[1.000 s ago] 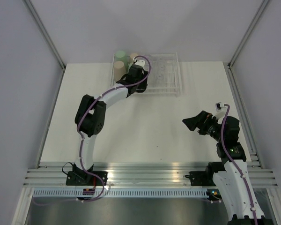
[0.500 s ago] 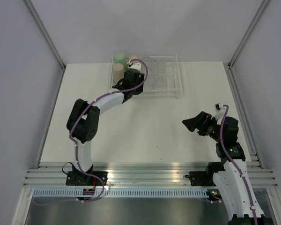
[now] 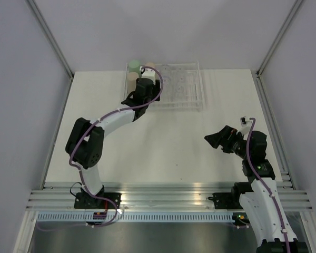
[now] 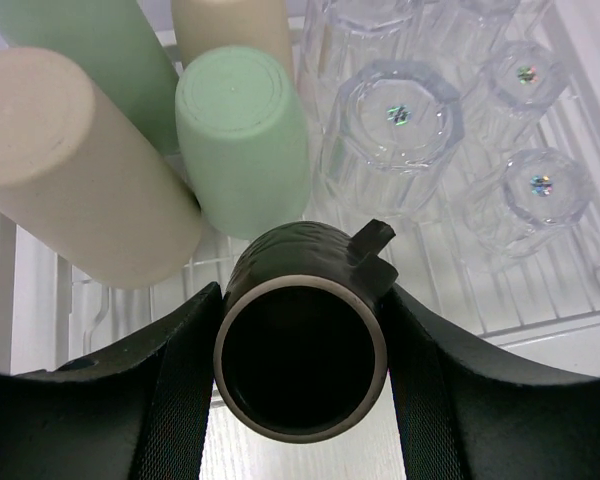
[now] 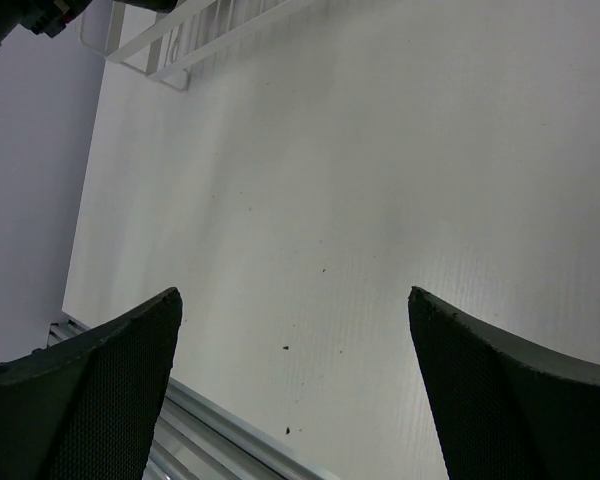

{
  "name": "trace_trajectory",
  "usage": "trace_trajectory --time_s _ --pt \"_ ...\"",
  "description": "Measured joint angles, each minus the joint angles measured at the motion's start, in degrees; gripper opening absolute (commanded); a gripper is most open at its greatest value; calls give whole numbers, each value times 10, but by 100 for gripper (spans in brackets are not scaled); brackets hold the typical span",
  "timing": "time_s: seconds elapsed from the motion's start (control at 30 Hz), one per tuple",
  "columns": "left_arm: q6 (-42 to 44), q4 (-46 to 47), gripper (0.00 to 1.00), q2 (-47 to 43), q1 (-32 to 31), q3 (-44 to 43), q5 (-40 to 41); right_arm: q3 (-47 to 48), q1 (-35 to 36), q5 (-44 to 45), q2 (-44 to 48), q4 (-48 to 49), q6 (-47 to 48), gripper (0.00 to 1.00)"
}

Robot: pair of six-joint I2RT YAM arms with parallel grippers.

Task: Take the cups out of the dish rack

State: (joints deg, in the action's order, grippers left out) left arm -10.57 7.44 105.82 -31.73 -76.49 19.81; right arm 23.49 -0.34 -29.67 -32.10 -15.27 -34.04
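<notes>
My left gripper (image 3: 142,90) is at the near left part of the white wire dish rack (image 3: 185,100). In the left wrist view it (image 4: 302,300) is shut on the small dark brown cup (image 4: 302,360), whose mouth faces the camera at the rack's near edge (image 4: 540,325). Upside-down green tumblers (image 4: 245,140) and beige tumblers (image 4: 80,170) stand just beyond it on the left. Several clear cups (image 4: 400,130) stand upside down on the right. My right gripper (image 3: 213,138) is open and empty over the table, far from the rack; it also shows in the right wrist view (image 5: 293,300).
The rack stands at the table's far edge, near the back wall. A corner of it (image 5: 180,40) shows at the top of the right wrist view. A metal rail (image 3: 163,197) runs along the table's near edge.
My left gripper has moved left and slightly toward me along the rack, and its elbow has swung left. The right arm has hardly moved.
</notes>
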Motion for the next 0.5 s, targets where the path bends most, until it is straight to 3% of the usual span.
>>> trace_trajectory --time_s 0.27,0.5 --pt "-9 22 2 -74 -6 34 -9 -10 0 0 -7 8 0 98" --pt "-93 7 2 -177 -6 70 -46 -24 0 -11 -9 37 -2 98"
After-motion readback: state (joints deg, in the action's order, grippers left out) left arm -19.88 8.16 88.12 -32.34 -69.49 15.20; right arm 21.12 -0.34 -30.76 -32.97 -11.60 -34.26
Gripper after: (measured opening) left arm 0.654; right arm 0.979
